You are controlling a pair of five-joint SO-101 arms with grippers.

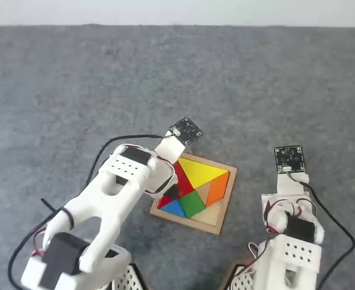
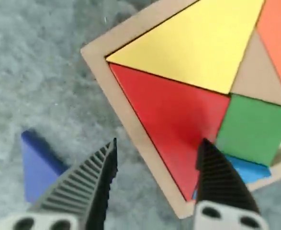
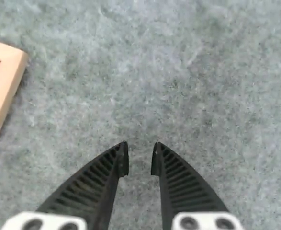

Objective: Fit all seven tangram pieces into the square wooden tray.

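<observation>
The square wooden tray (image 1: 216, 225) lies between the arms and holds a yellow triangle (image 2: 197, 43), a red triangle (image 2: 174, 115), a green square (image 2: 252, 127), a light blue piece (image 2: 248, 170) and an orange piece (image 2: 276, 43). A bare wooden gap (image 2: 257, 76) shows between yellow, green and orange. My left gripper (image 2: 159, 142) hovers open over the tray's rim (image 2: 132, 120) and the red triangle, holding nothing. A dark blue piece (image 2: 35, 163) lies on the carpet just outside that rim. My right gripper (image 3: 139, 149) is over bare carpet, its tips drawn almost together, beside the tray's edge (image 3: 4, 86).
Grey carpet covers the whole table. The left arm (image 1: 113, 193) leans over the tray's left corner and hides the carpet beside it. The right arm (image 1: 289, 199) stands to the tray's right. Black cables trail near both arm bases.
</observation>
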